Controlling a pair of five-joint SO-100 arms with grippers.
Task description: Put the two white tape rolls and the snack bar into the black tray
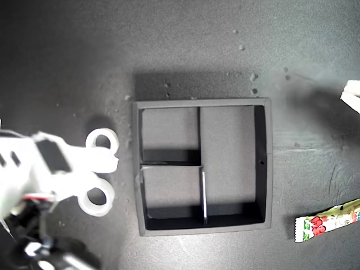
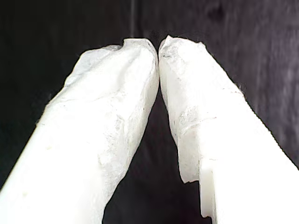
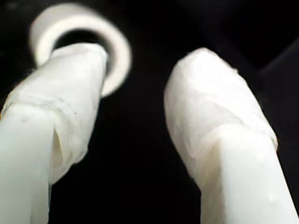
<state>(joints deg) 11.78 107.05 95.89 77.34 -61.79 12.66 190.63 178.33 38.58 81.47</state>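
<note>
Second hand apart, one finger over a roll, likely to hook it. Both rolls on the bench at 9 o'clock of the tray. Bar at 4 o'clock. First hand pinched together on nothing.
</note>
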